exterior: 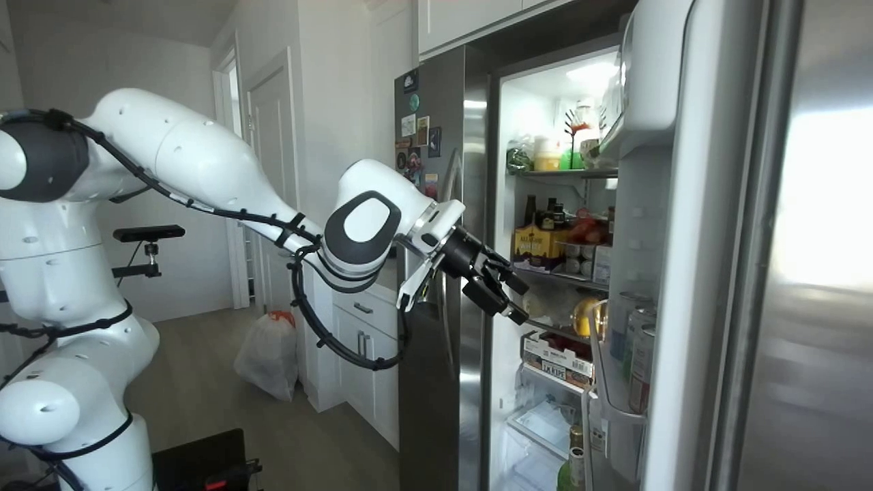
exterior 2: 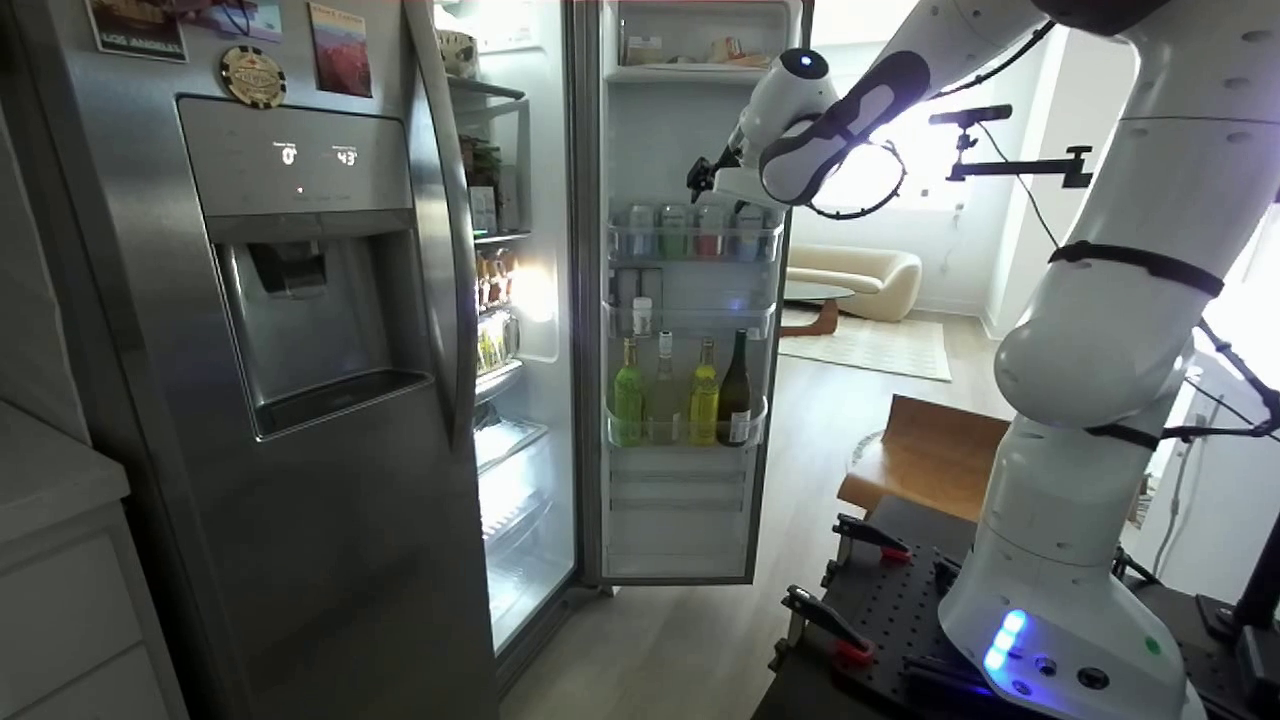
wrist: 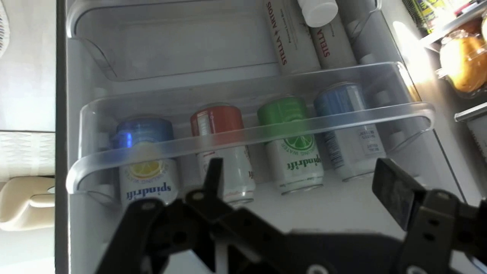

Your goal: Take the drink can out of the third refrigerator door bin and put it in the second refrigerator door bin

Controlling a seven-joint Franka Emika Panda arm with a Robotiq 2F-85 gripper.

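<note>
The drink can, red at one end and pale over the rest, stands in a clear door bin in the wrist view [wrist: 236, 171]. It also shows in both exterior views [exterior 2: 711, 240] [exterior: 641, 372]. It has a green can on one side and a blue-and-white can on the other. The bin [wrist: 251, 137] has a clear front rim. The door bin below it [exterior 2: 690, 320] holds pale boxes and a white-capped bottle. My gripper [wrist: 298, 173] is open and empty. One finger overlaps the red can in the wrist view. The gripper shows in both exterior views [exterior: 520, 300] [exterior 2: 702, 182].
A green can [wrist: 295, 160], a yellow-lemon can [wrist: 148, 179] and another blue can [wrist: 355, 148] share the bin. Pale boxes [wrist: 291, 38] stand in the bin below. Several bottles [exterior 2: 703, 395] stand lower in the door. Fridge shelves [exterior: 559, 276] lie beside the open door.
</note>
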